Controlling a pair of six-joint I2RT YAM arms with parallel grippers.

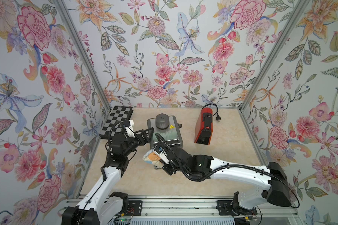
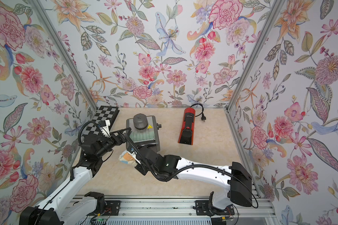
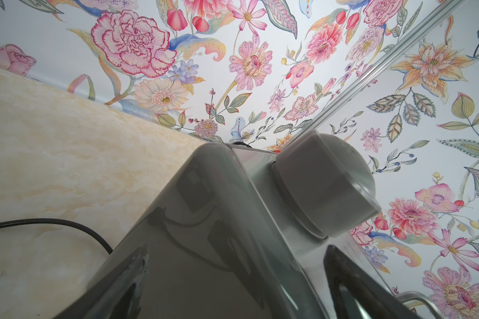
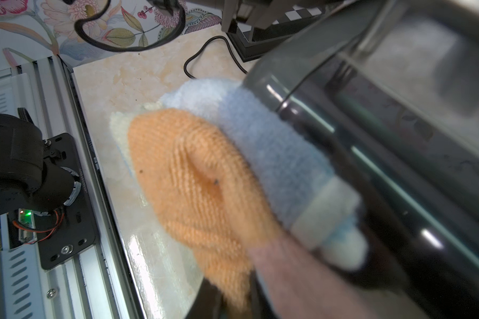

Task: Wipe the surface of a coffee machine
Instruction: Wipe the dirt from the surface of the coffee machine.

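The right gripper is clenched on a bunched orange, blue and white cloth and presses it against the glossy lower front of the grey coffee machine. That machine stands at the centre of both top views. The left gripper sits at the machine's left edge. Its jaws are spread wide and straddle that edge in the left wrist view, apparently to steady the body, though whether they press cannot be told.

Wiping looks to be under way on the front face. The pictures do not show which surfaces are already clean, and the domed lid, top plate and sides likely remain.

To the right on the bench lies a red capsule machine, untouched. A checkerboard lies flat by the left wall.
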